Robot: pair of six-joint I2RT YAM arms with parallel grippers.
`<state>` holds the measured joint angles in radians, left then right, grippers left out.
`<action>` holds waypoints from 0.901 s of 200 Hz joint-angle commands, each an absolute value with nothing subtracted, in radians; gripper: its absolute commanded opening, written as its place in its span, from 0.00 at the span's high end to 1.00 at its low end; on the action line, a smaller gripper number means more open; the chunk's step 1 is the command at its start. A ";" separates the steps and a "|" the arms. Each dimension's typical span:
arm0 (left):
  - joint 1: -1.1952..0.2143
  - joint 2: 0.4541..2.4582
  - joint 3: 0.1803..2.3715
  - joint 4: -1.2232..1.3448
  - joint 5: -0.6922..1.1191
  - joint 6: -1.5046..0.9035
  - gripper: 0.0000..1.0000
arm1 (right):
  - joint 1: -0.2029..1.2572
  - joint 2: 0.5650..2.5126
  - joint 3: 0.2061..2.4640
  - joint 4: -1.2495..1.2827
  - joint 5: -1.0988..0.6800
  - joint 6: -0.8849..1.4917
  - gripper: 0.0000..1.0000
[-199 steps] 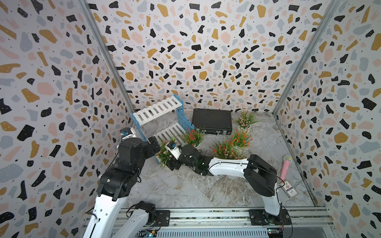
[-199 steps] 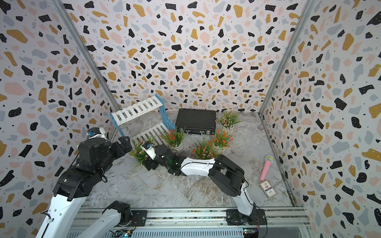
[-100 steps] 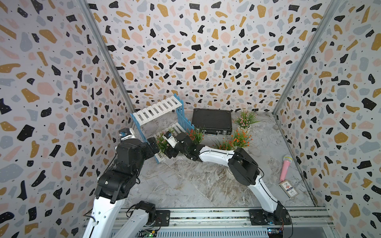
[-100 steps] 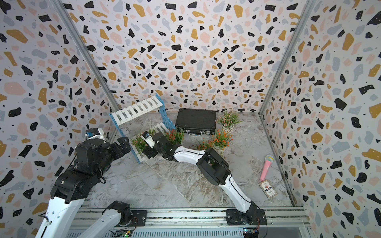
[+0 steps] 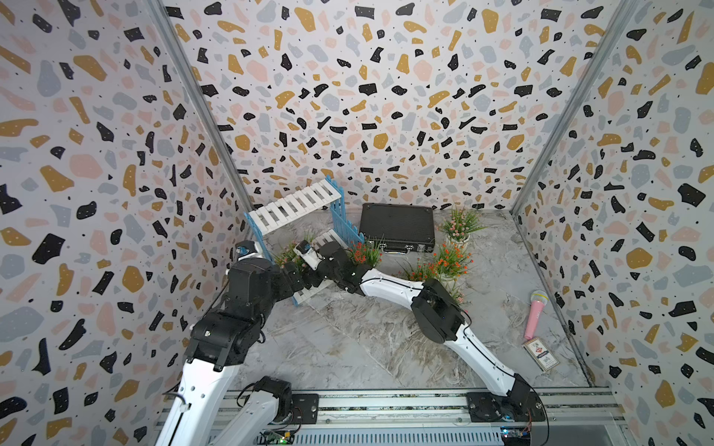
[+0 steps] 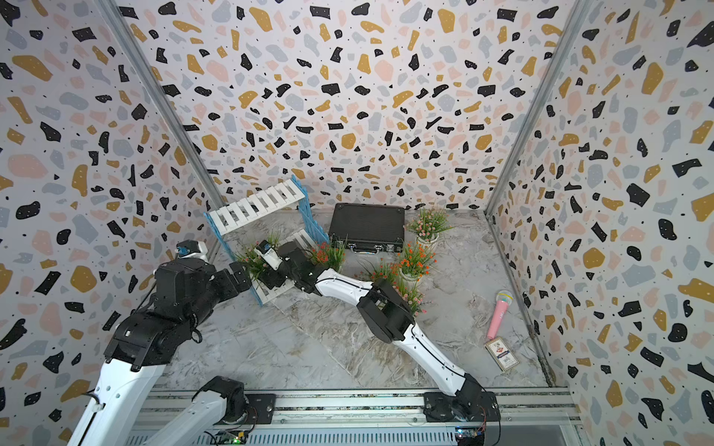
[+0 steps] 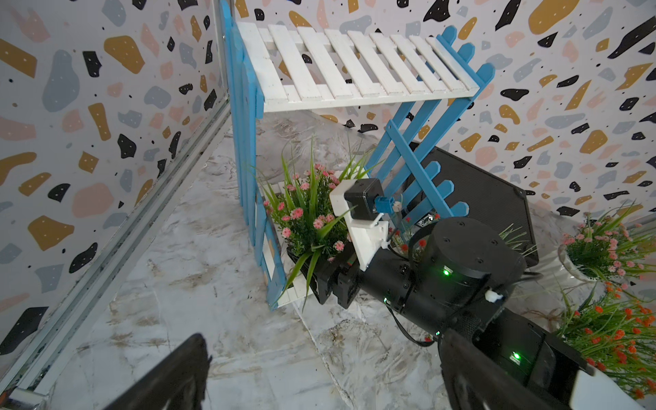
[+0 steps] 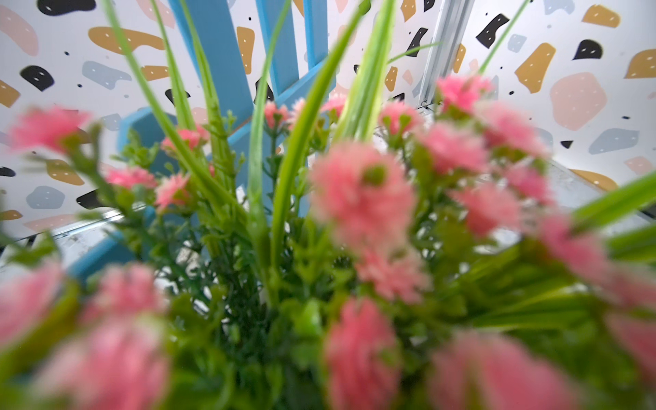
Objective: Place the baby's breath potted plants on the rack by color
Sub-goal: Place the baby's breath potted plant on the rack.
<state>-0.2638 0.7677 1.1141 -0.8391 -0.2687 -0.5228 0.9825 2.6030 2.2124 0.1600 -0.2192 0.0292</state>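
The rack (image 5: 297, 206) (image 6: 255, 206) (image 7: 355, 67) stands at the back left, with its top board bare. My right gripper (image 7: 312, 269) (image 5: 305, 278) is shut on a pink baby's breath plant (image 7: 309, 220) (image 5: 288, 255) (image 8: 362, 198) over the rack's lower board, between the blue side panels. Leaves and jaws hide its pot. My left gripper (image 7: 319, 383) (image 5: 291, 276) is open and holds nothing, just in front of the rack. On the floor stand three orange-red plants (image 5: 365, 251) (image 5: 448, 260) (image 5: 419, 272) and a pink one (image 5: 458, 224). Another plant (image 6: 415, 299) is partly hidden behind the right elbow.
A black briefcase (image 5: 396, 226) lies right of the rack against the back wall. A pink microphone (image 5: 535, 314) and a small card box (image 5: 541, 353) lie by the right wall. The rack stands close to the left wall's corner.
My right arm has stretched back and left, carrying the pink plant, already held in the air in front of the rack, to over its lower board. The left arm has barely moved.
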 commanded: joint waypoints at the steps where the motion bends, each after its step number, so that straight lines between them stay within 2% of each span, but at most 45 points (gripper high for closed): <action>1: -0.263 0.753 1.093 -0.825 -0.259 -0.500 0.00 | 0.978 2.611 2.355 0.188 -0.247 0.009 0.27; 39: -0.264 0.747 1.080 -0.818 -0.255 -0.496 0.00 | 0.974 2.745 2.547 0.137 -0.259 0.000 0.26; 70: -0.264 0.743 1.074 -0.814 -0.252 -0.500 0.00 | 0.973 2.797 2.602 0.146 -0.248 -0.009 0.23; 88: -0.264 0.740 1.068 -0.809 -0.254 -0.502 0.00 | 0.969 2.806 2.599 0.144 -0.248 -0.015 0.16; 101: -0.263 0.740 1.060 -0.807 -0.258 -0.502 0.00 | 0.968 2.802 2.591 0.138 -0.252 -0.018 0.04; 111: -0.264 0.740 1.057 -0.804 -0.256 -0.502 0.00 | 0.966 2.786 2.564 0.144 -0.248 -0.023 0.01; 180: -0.264 0.749 1.066 -0.796 -0.252 -0.500 0.01 | 0.956 2.486 2.111 0.409 -0.239 -0.015 0.01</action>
<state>-0.2638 0.7486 1.0645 -0.8356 -0.2611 -0.5110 0.9657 2.6507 2.2143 0.2604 -0.2417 -0.0097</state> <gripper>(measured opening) 0.992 0.994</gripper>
